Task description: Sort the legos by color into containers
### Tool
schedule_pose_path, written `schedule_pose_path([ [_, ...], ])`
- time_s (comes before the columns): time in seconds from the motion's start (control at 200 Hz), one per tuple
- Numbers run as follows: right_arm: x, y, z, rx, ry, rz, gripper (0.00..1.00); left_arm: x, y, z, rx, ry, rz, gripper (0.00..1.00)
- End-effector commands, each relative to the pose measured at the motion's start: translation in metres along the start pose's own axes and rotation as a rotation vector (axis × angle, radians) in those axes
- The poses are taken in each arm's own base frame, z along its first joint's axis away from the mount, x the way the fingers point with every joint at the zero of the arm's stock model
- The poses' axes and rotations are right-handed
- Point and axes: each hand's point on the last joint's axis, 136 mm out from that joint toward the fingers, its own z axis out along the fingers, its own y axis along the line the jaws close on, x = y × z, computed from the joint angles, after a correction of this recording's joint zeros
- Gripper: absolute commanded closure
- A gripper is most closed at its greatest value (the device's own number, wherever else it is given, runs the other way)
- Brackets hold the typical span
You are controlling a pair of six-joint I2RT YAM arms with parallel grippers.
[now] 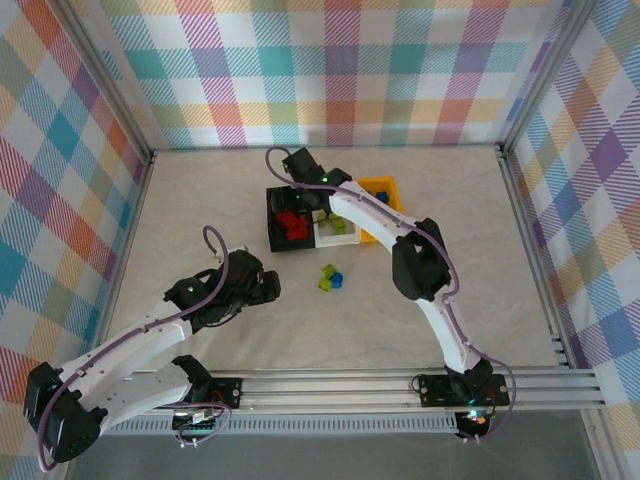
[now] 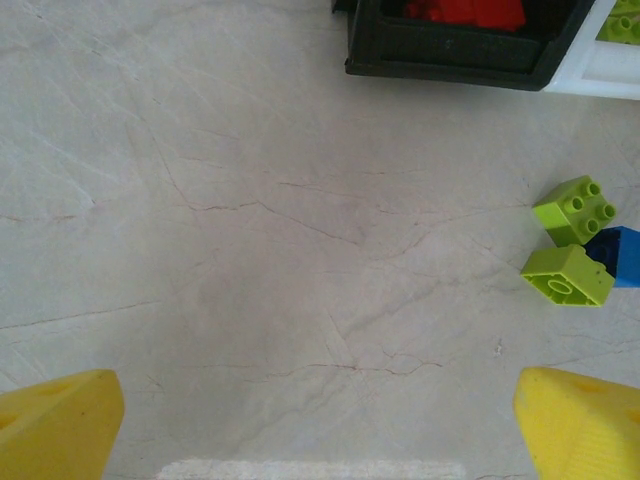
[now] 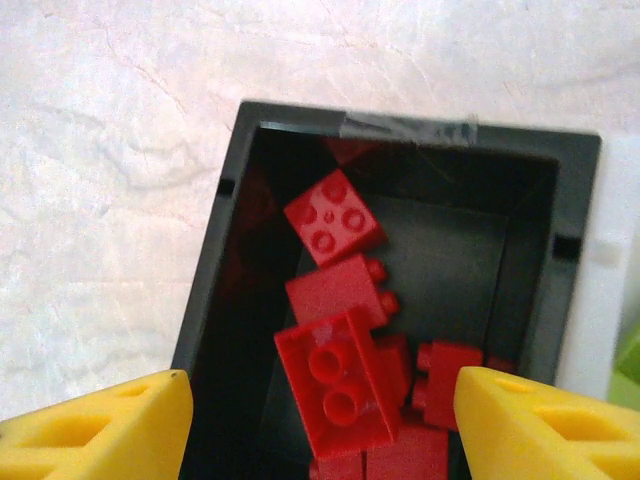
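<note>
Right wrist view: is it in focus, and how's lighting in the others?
Right wrist: soft, red legos slightly blurred, black bin interior shadowed. Left wrist: evenly lit, green legos crisp, near fingers blurred. Top external: even light, faint shadows on table.

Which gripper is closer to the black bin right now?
Right. The right gripper hangs open directly above the black bin and its red bricks. The left gripper sits nearer the bases and slightly leftward, over bare table.

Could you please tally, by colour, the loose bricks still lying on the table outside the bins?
lime green bricks: 2
blue brick: 1
Total: 3
</note>
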Motion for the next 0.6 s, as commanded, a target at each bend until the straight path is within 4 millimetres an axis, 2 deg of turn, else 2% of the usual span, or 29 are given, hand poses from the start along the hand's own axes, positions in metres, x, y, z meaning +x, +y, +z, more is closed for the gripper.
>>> schedule_pose_path([
  [0.0, -0.007, 0.014, -0.055, -0.062, -0.066, -0.014, 0.28, 0.002, 0.003, 0.0, -0.006, 0.008, 0.002, 0.0],
  [0.15, 0.034, -0.007, -0.082, -0.047, -0.053, 0.028, 0.27, 0.003, -0.016, 0.011, 0.059, 0.038, 0.028, 0.0],
  [0.405, 0.12, -0.057, -0.113, 0.034, 0.017, 0.087, 0.26, 0.011, -0.075, 0.046, 0.154, 0.149, 0.121, 0.07],
  [0.595, 0.152, -0.085, -0.136, 0.07, 0.001, 0.14, 0.26, 0.022, -0.124, 0.075, 0.193, 0.222, 0.195, 0.05],
])
